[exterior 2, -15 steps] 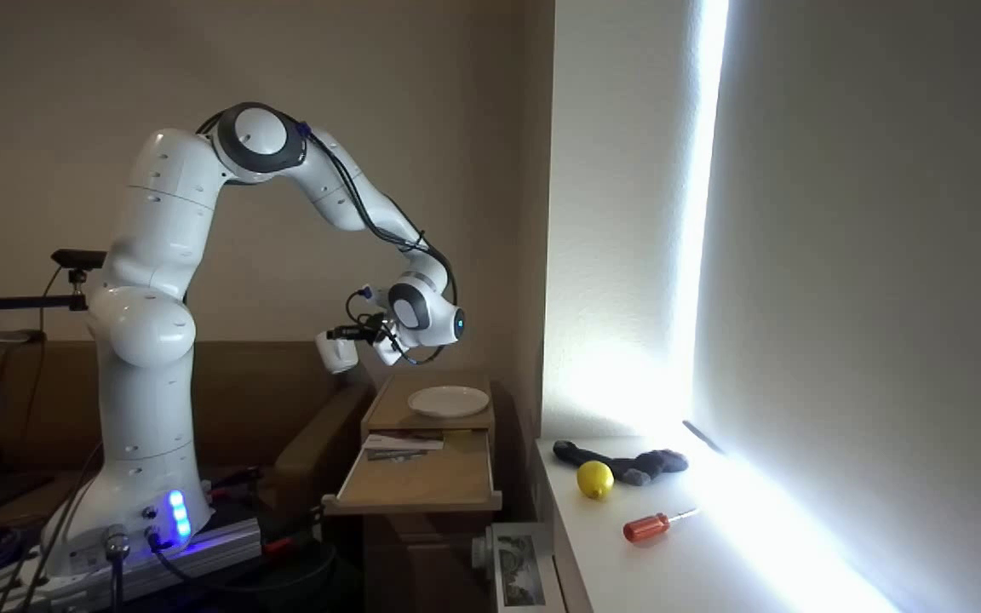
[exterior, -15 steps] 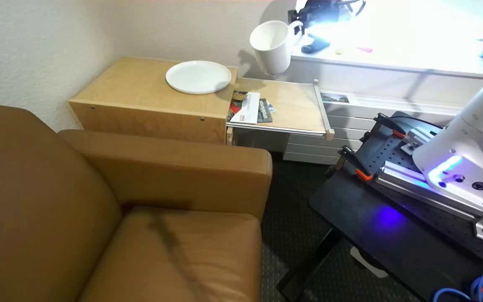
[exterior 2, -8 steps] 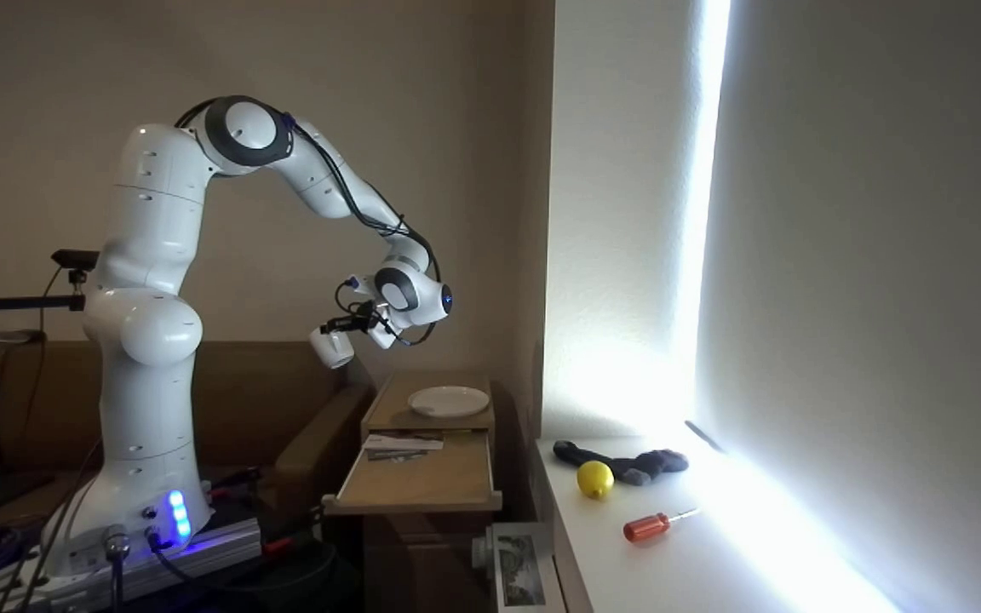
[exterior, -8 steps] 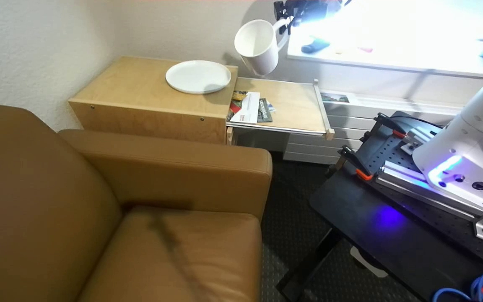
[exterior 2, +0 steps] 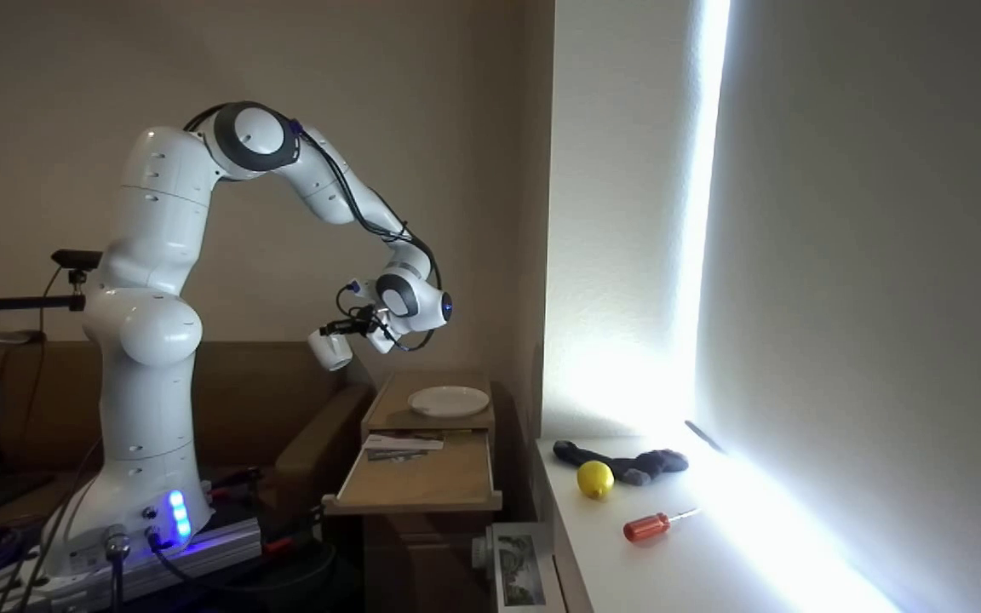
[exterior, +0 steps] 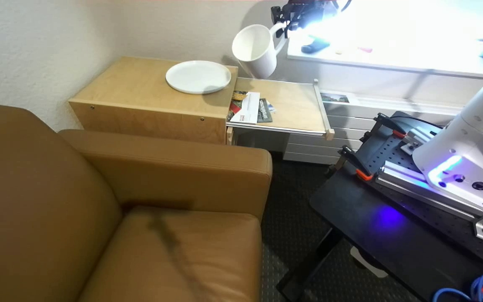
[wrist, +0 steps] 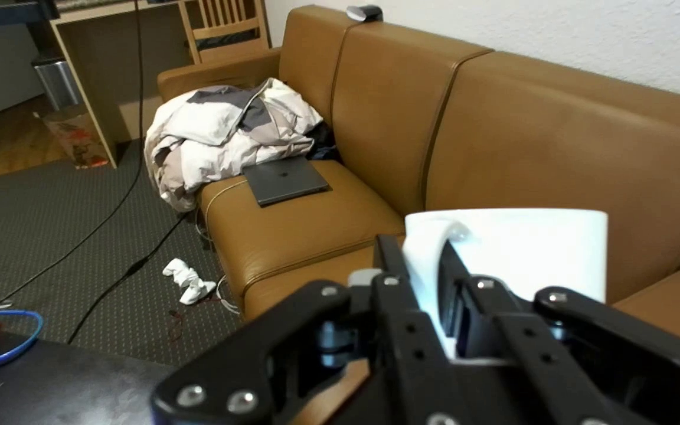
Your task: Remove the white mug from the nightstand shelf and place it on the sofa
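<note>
Aloft, the white mug (exterior: 259,53) tilts — rim (exterior: 233,45) in open air.

On my feed the mug (wrist: 529,254) is plain white, and the plate (exterior: 198,77) white too. My tool (wrist: 419,260) is black, dotted with silver screws (wrist: 241,401). I see the leather sofa (exterior: 162,180) in tan-brown, the nightstand (exterior: 141,88) in light tan wood grain, and the nightstand shelf (exterior: 296,105) a shade paler. The arm (exterior 2: 163,332) I'm running is white, banded dark grey at the joints, with blue lights (exterior 2: 177,515) at its base. The surface (exterior: 350,209) is black, tinted by a violet-blue spot of light (exterior: 388,217). I make out a yellow lemon (exterior 2: 595,480), a red-handled screwdriver (exterior 2: 648,527), a dark grey laptop (wrist: 285,180), a comforter (wrist: 228,130) patched in white, grey and beige, and dark grey carpet (wrist: 33,230) speckled with pale dots.
</note>
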{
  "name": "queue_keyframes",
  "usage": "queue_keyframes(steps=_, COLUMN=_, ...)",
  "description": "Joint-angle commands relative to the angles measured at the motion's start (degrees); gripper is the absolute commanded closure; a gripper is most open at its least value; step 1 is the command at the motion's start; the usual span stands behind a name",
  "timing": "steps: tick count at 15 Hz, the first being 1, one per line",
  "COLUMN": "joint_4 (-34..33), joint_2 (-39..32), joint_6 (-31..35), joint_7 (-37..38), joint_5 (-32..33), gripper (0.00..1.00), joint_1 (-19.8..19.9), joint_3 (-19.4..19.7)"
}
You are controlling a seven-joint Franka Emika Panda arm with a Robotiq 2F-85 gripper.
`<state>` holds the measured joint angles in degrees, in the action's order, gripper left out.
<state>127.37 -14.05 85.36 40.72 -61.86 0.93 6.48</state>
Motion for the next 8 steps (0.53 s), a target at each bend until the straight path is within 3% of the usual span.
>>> queue_keyframes(steps=1, joint_4=-6.16, joint_2=-6.98, joint_6=-4.37, joint_7=-3.22, joint_5=-8.55, gripper=0.96, joint_1=0.92, joint_3=-2.16)
queue_keyframes(steps=4, joint_4=-9.80, joint_2=-12.57, joint_6=-4.77, joint_7=-5.01, joint_5=-15.07, gripper=0.96, joint_1=1.35, joint_3=-2.69)
queue_keyframes(steps=8, joint_4=-14.51, joint_2=-21.33, joint_6=-10.27, joint_7=-2.90, joint_5=-21.82, gripper=0.96, joint_1=2.97, joint_3=-2.93)
